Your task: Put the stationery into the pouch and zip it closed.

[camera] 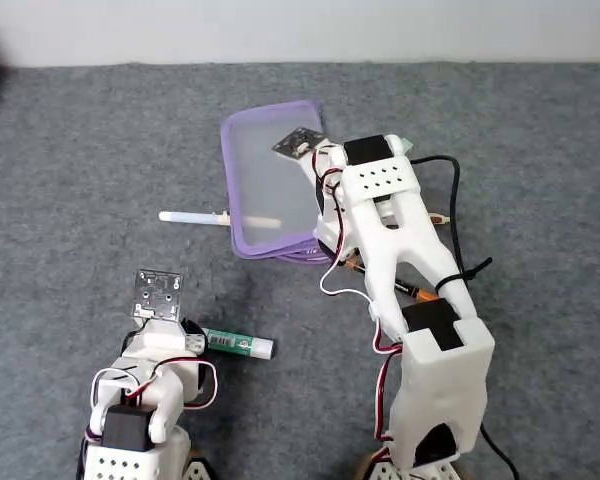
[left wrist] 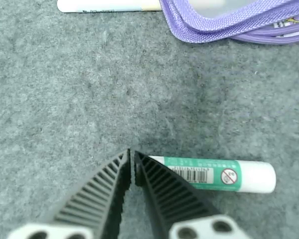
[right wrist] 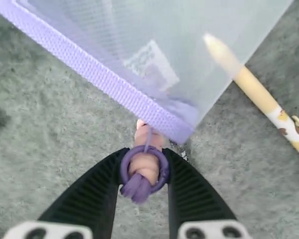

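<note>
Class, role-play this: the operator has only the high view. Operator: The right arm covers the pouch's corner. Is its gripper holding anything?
Observer: Yes, the right gripper is shut on the purple zip pull of the pouch.
Operator: Has the left gripper got the glue stick?
Observer: No, the left gripper is shut on nothing; the glue stick lies beside it.
Operator: Any pen near the right gripper?
Observer: A yellow pen with brown spots lies by the pouch's corner.
</note>
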`<action>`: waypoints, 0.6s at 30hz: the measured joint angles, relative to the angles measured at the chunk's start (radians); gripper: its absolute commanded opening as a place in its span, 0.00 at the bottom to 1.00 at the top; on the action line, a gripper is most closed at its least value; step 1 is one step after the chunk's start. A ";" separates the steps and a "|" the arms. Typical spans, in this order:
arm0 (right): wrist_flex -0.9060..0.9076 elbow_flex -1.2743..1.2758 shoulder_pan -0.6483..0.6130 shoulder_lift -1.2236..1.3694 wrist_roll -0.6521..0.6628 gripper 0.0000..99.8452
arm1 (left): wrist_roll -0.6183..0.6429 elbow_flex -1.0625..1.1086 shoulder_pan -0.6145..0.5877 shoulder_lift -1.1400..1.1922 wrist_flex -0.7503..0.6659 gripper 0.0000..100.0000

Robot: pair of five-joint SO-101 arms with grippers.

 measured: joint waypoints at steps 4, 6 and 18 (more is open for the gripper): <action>0.058 -0.060 0.002 -0.049 0.046 0.03 | 0.000 0.000 0.000 0.000 0.000 0.01; 0.084 -0.109 0.000 -0.091 0.074 0.03 | 0.000 0.000 0.000 0.000 0.000 0.01; 0.160 -0.390 -0.135 -0.305 0.242 0.03 | 0.000 0.000 0.000 0.000 0.000 0.01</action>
